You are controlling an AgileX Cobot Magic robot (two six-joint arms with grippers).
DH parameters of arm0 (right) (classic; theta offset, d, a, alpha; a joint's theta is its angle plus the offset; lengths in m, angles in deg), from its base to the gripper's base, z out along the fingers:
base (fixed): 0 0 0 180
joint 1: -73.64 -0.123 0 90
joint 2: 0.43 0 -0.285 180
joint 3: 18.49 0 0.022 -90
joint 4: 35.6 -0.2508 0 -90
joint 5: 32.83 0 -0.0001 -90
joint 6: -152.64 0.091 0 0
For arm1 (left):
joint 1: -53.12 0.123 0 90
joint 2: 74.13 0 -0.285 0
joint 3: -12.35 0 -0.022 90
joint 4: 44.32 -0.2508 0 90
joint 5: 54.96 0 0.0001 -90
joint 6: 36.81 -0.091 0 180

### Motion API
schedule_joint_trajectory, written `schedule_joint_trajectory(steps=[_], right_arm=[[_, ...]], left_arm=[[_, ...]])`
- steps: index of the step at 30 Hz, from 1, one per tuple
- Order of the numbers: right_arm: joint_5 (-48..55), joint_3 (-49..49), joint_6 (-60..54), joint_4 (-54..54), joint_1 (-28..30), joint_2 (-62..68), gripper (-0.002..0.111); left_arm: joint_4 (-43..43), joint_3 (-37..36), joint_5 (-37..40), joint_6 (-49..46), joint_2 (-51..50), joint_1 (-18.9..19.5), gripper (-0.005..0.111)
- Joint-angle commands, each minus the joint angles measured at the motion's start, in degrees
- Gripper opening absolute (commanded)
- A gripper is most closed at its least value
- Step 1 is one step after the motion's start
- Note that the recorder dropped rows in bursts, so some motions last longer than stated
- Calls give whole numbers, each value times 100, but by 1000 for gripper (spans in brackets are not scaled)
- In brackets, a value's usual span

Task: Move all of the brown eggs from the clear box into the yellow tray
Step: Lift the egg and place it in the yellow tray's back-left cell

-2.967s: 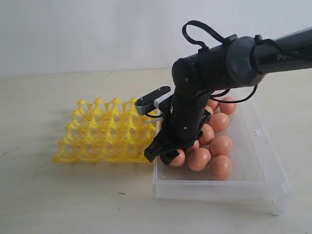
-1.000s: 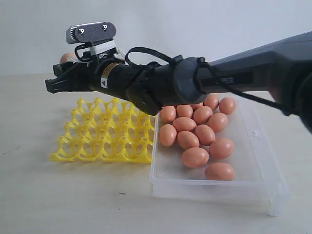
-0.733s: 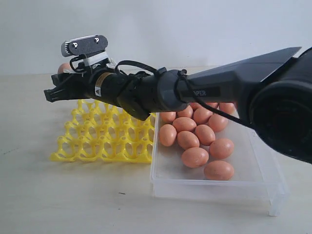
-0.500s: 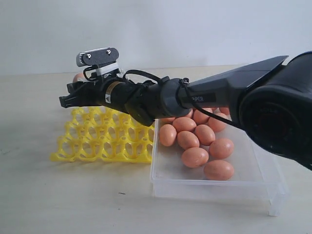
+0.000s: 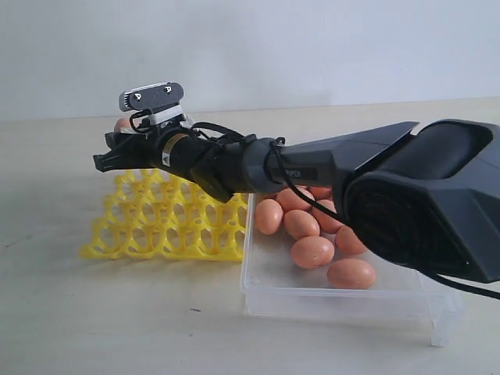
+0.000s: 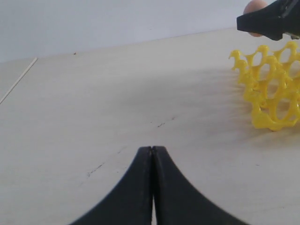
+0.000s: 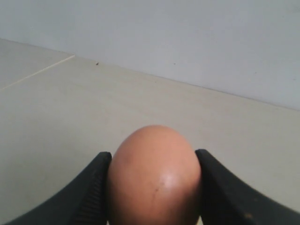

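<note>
One smooth orange-brown oval egg (image 7: 154,173) sits pinched between the two black fingers of the right gripper (image 7: 153,157). The jaws stand wide apart, pressed against its two sides, with its rounded end poking out past the fingertips. In the exterior view this egg shows only as a small brown bulge behind the gripper, held in the air over the far left part of the bright yellow openwork plastic egg tray (image 5: 168,219) and clear of its pointed posts.

The tray rests flat on the pale wooden table (image 5: 117,328), its right edge just beside the shallow clear plastic box (image 5: 344,301). Inside that box lie the rest of the brown eggs (image 5: 312,251) – a loose cluster toward its far and left side, some touching one another, several hidden behind the long black arm that reaches across them.

The left gripper (image 6: 152,159) hangs well above bare table to the left of the tray, its black jaws closed tight together with nothing between them.
</note>
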Motion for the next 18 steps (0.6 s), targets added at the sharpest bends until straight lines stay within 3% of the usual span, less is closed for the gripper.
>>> schedule_joint_trajectory(steps=[1,11,18], right_arm=[[135,428,52,48,42,200,5],[183,537,39,48,82,299,43],[387,537,-48,48,95,299,52]], left_arm=[[14,23,-52,25,-4,-34,0],[14,23,-52,25,-4,-34,0],[14,23,-52,25,-4,-34,0]])
